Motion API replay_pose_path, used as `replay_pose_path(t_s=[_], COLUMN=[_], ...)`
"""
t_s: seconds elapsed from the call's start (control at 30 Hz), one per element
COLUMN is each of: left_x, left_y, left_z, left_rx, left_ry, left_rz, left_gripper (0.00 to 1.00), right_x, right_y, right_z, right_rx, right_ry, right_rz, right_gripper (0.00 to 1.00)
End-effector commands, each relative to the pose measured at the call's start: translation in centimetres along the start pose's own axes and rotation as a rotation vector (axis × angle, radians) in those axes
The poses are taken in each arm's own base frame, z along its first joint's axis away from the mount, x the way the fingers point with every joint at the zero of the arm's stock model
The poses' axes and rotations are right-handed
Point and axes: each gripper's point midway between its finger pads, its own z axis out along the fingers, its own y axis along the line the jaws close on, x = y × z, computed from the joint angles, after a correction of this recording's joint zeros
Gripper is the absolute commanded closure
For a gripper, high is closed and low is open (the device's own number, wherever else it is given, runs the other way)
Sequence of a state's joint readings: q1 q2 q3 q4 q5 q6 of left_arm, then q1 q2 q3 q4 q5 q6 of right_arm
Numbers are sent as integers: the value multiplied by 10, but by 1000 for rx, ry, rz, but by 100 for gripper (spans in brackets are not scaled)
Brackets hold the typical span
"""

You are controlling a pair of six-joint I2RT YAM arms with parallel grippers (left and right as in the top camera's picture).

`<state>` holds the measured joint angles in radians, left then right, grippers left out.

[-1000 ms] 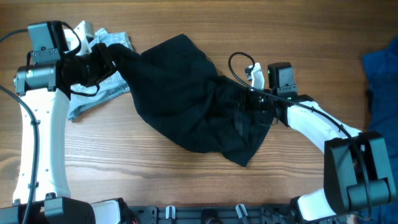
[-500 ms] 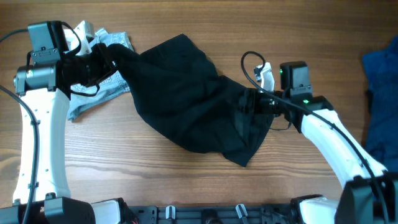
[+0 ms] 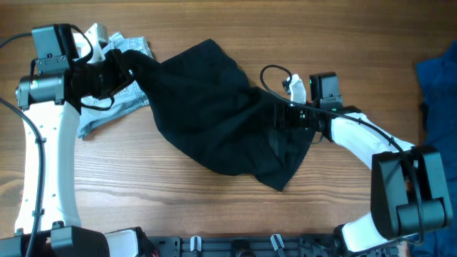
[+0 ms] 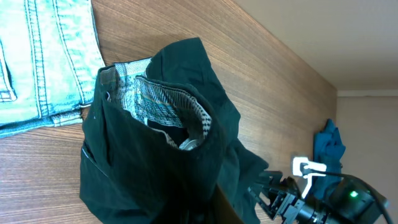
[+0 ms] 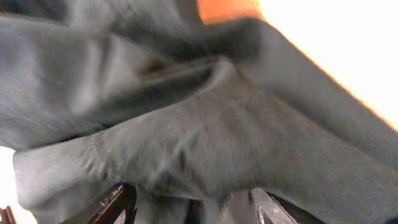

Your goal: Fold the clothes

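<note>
As the overhead view has it, garments: three, namely one pair of black shorts point(image 3: 214, 121), one denim garment point(image 3: 107, 114) and one royal-blue cloth point(image 3: 437, 78).
Black shorts: spread across the middle of the table point(image 3: 143, 207), running from the upper left of the frame down to the lower centre-right. One end overlaps the denim.
Waistband point(image 4: 155, 93): turned open in the left wrist view, showing one small button point(image 4: 109, 96) and pale lining point(image 4: 186, 124).
Denim garment: light blue, upper left, partly under the shorts and the left arm.
Royal-blue cloth: at the right edge, well apart from the shorts.
Arms: two, one at each side.
Left gripper point(image 3: 120, 69): upper left, clamped on the shorts' end, with fabric drawn up to it.
Right gripper point(image 3: 280, 118): centre-right, pushed into the shorts. Two fingers point(image 5: 115, 202) stand apart, with dark fabric filling the gap between them.
</note>
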<state>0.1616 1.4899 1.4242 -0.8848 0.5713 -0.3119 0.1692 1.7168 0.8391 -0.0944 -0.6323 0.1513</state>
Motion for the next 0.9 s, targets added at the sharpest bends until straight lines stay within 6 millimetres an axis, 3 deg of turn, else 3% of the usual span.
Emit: replay_pose_path(t_s=[0.0, 0.13, 0.3, 0.37, 0.43, 0.5, 0.57, 0.7, 0.83, 0.87], left_x=[-2, -2, -2, -2, -2, -2, -2, -2, 1, 0], left_y=[-11, -11, -11, -11, -11, -11, -11, -11, -33, -39], left_z=[-8, -8, -8, -8, -8, -8, -8, -8, -24, -32], left_rx=[27, 27, 27, 27, 27, 26, 26, 28, 109, 114], left_ry=[-22, -22, -22, -22, -22, -22, -22, -22, -46, -69], left_rz=[43, 43, 43, 43, 43, 43, 43, 65, 198, 227], left_gripper=[92, 92, 92, 92, 93, 95, 96, 96, 96, 96], right_x=[-4, -8, -12, -12, -12, -14, -21, -60, -109, -115], right_y=[21, 25, 23, 23, 28, 38, 36, 51, 62, 64], right_z=[2, 2, 2, 3, 2, -2, -10, -74, -195, -217], right_rx=[-130, -149, -141, -143, -171, -236, -248, -424, -491, -485], right_ry=[-25, -40, -52, -52, -45, -43, -60, -166, -418, -470], right_rz=[-60, -72, -40, -6, 57, 59, 85, 107, 87, 78], right_gripper=[44, 51, 46, 57, 93, 96, 96, 96, 96, 96])
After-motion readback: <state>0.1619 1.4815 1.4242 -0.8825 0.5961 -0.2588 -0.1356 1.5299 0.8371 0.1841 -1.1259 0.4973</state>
